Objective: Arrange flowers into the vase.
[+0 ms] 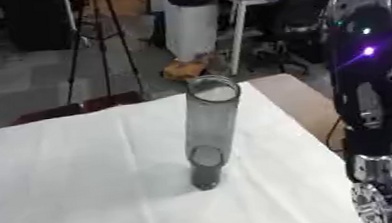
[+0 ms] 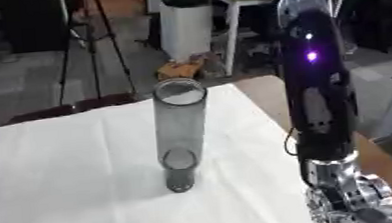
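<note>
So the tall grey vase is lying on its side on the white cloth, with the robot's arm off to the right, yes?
Not quite. The vase stands upright on the white cloth, as the left eye view shows. The robot's arm is indeed off to the right.

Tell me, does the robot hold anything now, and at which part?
It cannot be told: only the right arm shows beside the vase; no hand and no flower are in view.

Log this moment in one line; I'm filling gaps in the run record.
vase: upright on white cloth, empty | flowers: none in view | right arm: raised beside table | hands: not in view
</note>
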Controlling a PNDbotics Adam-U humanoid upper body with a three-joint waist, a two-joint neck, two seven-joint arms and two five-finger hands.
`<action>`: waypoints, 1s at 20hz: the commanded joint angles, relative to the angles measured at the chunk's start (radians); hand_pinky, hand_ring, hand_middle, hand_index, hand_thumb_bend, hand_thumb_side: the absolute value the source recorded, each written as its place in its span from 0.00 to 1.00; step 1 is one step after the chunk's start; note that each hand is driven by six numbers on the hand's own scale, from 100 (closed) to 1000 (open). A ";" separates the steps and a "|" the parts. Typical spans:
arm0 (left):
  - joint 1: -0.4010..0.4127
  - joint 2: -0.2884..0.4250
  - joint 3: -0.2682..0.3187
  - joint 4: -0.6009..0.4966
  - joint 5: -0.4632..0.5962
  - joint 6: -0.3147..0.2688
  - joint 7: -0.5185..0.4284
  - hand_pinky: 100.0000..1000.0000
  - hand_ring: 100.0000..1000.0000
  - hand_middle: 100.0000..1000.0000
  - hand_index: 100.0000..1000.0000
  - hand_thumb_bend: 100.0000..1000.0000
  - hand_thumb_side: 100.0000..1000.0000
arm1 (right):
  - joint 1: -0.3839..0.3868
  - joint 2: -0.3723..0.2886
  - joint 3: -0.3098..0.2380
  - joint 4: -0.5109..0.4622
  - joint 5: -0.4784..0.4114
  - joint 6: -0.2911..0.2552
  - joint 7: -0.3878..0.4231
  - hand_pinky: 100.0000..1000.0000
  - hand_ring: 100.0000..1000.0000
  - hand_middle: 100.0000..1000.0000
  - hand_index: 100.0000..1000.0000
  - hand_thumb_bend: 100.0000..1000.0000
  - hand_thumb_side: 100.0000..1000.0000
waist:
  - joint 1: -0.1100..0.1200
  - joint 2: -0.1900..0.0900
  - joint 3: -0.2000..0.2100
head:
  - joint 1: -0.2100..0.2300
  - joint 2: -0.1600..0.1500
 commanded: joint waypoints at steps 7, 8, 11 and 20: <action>-0.005 0.013 0.002 -0.013 0.001 -0.001 0.000 0.52 0.43 0.49 0.93 0.65 0.82 | 0.023 -0.067 -0.004 0.040 0.044 0.047 0.108 0.00 0.00 0.00 0.00 0.00 0.00 | -0.005 -0.015 -0.007 | 0.003 -0.004; -0.005 0.013 0.003 -0.013 0.000 -0.001 0.001 0.52 0.43 0.49 0.93 0.65 0.82 | 0.031 -0.074 -0.003 0.055 0.054 0.052 0.134 0.00 0.00 0.00 0.00 0.00 0.00 | -0.005 -0.015 -0.007 | 0.004 -0.005; -0.005 0.012 0.003 -0.012 0.000 -0.001 0.001 0.52 0.43 0.49 0.93 0.65 0.82 | 0.053 -0.087 -0.008 0.100 0.085 0.065 0.206 0.00 0.00 0.00 0.00 0.00 0.00 | -0.004 -0.013 -0.009 | 0.010 -0.007; -0.007 0.012 0.003 -0.013 0.001 0.000 0.002 0.52 0.43 0.49 0.93 0.65 0.82 | 0.088 -0.081 -0.017 0.173 0.166 0.103 0.348 0.00 0.00 0.00 0.00 0.00 0.00 | 0.002 -0.009 -0.014 | 0.011 -0.012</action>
